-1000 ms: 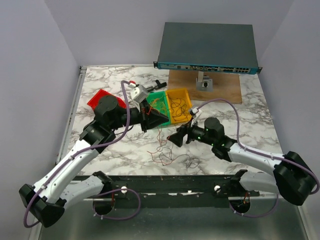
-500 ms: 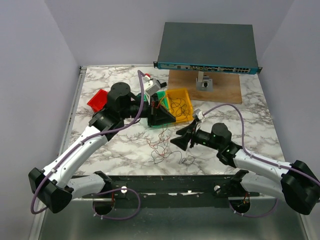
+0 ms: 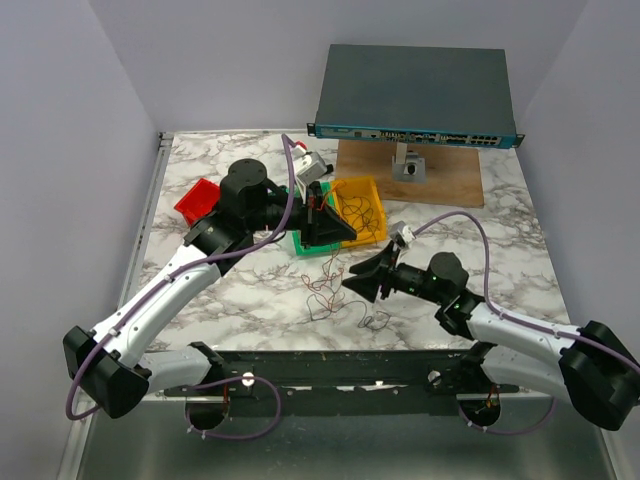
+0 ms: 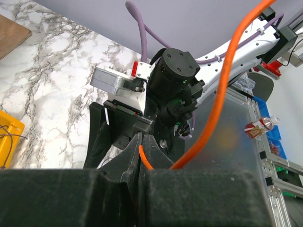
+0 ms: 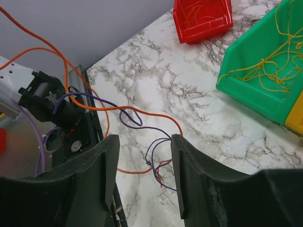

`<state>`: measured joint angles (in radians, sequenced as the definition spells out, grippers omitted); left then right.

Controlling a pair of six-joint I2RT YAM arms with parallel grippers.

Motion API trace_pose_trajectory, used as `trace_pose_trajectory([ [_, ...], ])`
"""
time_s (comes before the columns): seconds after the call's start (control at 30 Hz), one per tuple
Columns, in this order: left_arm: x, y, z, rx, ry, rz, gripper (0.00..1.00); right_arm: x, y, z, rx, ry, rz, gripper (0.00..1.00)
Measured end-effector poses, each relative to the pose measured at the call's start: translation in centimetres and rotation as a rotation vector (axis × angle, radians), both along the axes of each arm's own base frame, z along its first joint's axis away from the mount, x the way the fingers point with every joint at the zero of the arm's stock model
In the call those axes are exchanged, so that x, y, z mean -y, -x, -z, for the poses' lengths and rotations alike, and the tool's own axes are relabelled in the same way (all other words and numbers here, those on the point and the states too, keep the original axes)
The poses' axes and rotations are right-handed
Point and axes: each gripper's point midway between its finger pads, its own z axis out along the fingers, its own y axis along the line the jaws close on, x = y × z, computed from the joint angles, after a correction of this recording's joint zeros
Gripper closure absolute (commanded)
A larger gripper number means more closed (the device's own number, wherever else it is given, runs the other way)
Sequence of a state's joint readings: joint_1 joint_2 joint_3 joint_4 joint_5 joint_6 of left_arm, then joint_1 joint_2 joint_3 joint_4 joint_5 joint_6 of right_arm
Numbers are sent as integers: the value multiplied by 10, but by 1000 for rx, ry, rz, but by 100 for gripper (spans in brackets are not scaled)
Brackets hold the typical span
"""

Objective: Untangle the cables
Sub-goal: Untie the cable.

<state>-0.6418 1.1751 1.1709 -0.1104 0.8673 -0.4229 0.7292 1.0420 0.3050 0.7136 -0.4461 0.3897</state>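
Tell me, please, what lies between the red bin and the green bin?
Nothing does: the right wrist view shows only bare marble table between the red bin and the green bin.

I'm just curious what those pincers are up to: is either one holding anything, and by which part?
The left pincer is shut on an orange wire, pinched at its very tip; where along the wire's length cannot be told. The right pincer stands open, holding nothing.

cables [image 3: 333, 292] on table [image 3: 520, 245] before row of bins [image 3: 355, 183], switch [image 3: 415, 90] behind at right
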Motion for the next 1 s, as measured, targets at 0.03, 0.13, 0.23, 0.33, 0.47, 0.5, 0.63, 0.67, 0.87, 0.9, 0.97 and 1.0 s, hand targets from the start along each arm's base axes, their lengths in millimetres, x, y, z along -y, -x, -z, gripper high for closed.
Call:
trace_pose_trajectory([
  [0.03, 0, 0, -1, 0, 2, 1, 100, -1, 0, 0, -3, -2, -5, 47],
  [0.13, 1, 0, -2, -6, 6, 0, 100, -4, 1, 3, -25, -7, -21, 47],
  [0.23, 2, -1, -3, -10, 11, 0, 100, -9, 0, 6, -53, -11, -33, 47],
  [0.33, 3, -2, -5, -12, 15, 0, 100, -15, 0, 5, -67, -23, -45, 47],
  [0.47, 5, -1, -8, -8, 23, 5, 100, -25, 2, 0, -74, -45, -69, 51],
  [0.5, 5, -1, -8, -8, 24, 5, 100, -29, 2, -2, -73, -49, -76, 54],
  [0.63, 5, -1, -10, -3, 32, 3, 100, -43, 1, -7, -78, -67, -95, 86],
  [0.67, 5, -1, -10, -2, 32, 2, 100, -44, 0, -7, -81, -72, -91, 97],
  [0.87, -3, -18, -9, -1, 11, -130, 100, -34, -17, -9, -111, -98, 50, 99],
  [0.9, -10, -24, -11, 6, 14, -177, 100, -27, -19, -9, -115, -104, 93, 99],
  [0.97, -36, -40, -17, 16, 35, -311, 100, -8, -26, -5, -143, -106, 205, 99],
  [1.0, -49, -46, -20, 23, 49, -373, 100, 3, -34, -4, -161, -104, 287, 99],
])
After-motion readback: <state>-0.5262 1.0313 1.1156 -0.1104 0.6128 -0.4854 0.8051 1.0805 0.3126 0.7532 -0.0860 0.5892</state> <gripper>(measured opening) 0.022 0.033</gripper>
